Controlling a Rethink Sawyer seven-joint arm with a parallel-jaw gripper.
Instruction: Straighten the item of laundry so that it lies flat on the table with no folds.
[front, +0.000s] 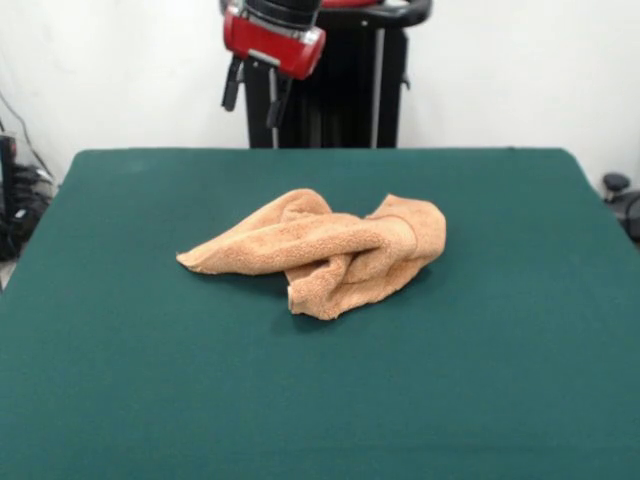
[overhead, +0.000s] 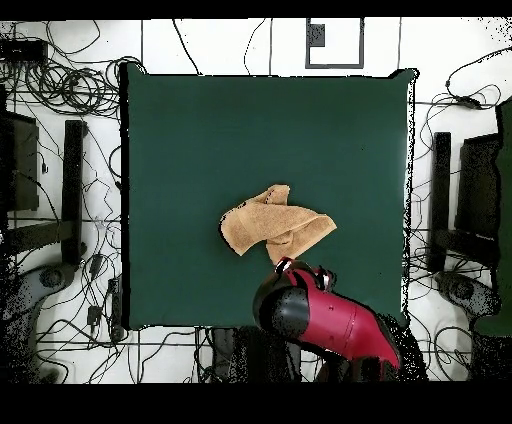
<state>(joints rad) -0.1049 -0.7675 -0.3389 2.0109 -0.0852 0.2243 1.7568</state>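
Note:
The item of laundry (front: 320, 250), a light orange-tan terry towel, lies crumpled in a folded heap near the middle of the dark green table (front: 150, 390). One pointed corner sticks out to the left in the front view. From overhead the towel (overhead: 272, 225) is a bunched lump on the table (overhead: 200, 130). My gripper (front: 254, 95) hangs high above the table's far edge, well clear of the towel. It is open and holds nothing. In the overhead view the red arm head (overhead: 325, 318) sits just below the towel and covers most of the gripper.
Green cloth surrounds the towel on every side. Cables and dark equipment (overhead: 70, 190) lie on the floor beyond the table's left and right edges. A black stand (front: 350, 90) rises behind the far edge.

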